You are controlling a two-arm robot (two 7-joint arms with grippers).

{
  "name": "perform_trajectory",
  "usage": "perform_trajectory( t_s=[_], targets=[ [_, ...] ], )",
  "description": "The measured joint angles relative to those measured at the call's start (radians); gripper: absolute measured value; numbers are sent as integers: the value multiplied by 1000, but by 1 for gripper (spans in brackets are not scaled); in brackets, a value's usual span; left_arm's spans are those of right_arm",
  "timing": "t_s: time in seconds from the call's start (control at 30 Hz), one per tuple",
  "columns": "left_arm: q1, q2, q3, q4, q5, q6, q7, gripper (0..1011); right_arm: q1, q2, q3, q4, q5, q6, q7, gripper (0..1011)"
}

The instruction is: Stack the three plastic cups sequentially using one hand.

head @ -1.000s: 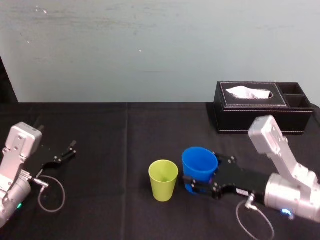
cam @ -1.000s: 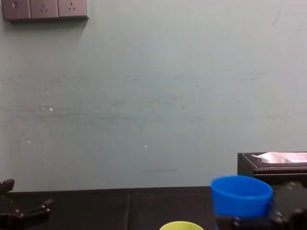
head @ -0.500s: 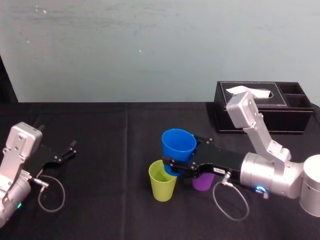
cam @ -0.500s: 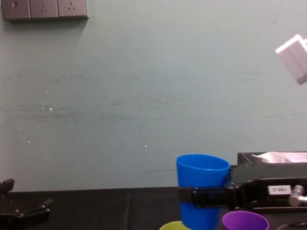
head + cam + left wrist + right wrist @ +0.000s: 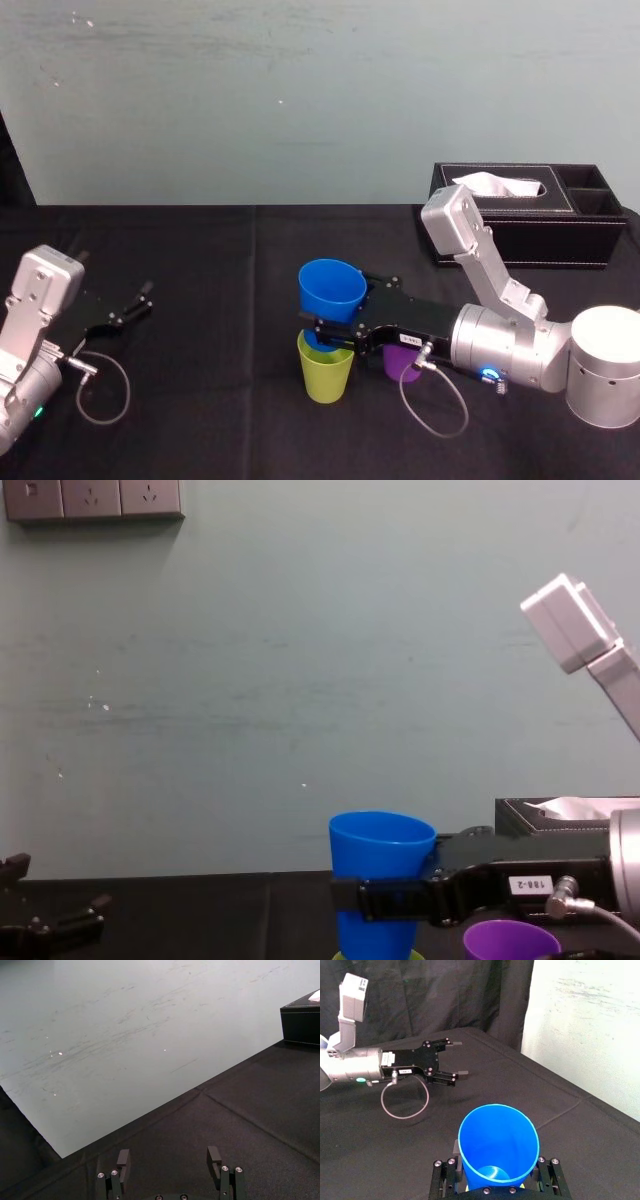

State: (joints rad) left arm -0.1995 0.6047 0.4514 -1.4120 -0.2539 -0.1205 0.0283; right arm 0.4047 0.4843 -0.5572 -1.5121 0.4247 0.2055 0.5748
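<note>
The black-clothed table (image 5: 220, 310) spreads beneath the right gripper (image 5: 328, 333). The silver-grey right arm (image 5: 510, 345) stretches back from the gripper toward the robot's right. The black tissue box (image 5: 520, 235) sits well behind the gripper, out past the arm's raised elbow. The right gripper's fingers are clenched on the lower wall of the blue cup (image 5: 330, 288), which stands upright between them with its mouth open upward. Directly below the gripper stands the yellow-green cup (image 5: 327, 378), with the blue cup's base at its mouth; whether the two touch cannot be told. The purple cup (image 5: 402, 363) stands just behind the gripper, under its wrist. Well apart, on the far side from that wrist, the left gripper (image 5: 167, 1156) lies low over the cloth with its fingers spread and nothing between them.
</note>
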Motion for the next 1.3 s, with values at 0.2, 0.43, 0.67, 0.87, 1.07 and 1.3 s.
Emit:
perform_trajectory(
  t_s=[0.2, 0.43, 0.67, 0.87, 1.07, 1.3],
  targets=[
    [0, 0, 0, 0, 0, 0, 0, 1000, 10, -3, -12, 18, -5, -5, -5, 730],
    [0, 0, 0, 0, 0, 0, 0, 1000, 15, -2, -20, 27, -8, -10, -5, 730],
    [0, 0, 0, 0, 0, 0, 0, 1000, 22, -5, -28, 38, -16, -13, -4, 729],
    [0, 0, 0, 0, 0, 0, 0, 1001, 28, -8, -34, 48, -25, -14, -4, 729],
    [0, 0, 0, 0, 0, 0, 0, 1000, 30, -10, -38, 55, -34, -14, -5, 730],
    [0, 0, 0, 0, 0, 0, 0, 1000, 35, -15, -43, 68, -44, -14, -4, 730]
  ],
)
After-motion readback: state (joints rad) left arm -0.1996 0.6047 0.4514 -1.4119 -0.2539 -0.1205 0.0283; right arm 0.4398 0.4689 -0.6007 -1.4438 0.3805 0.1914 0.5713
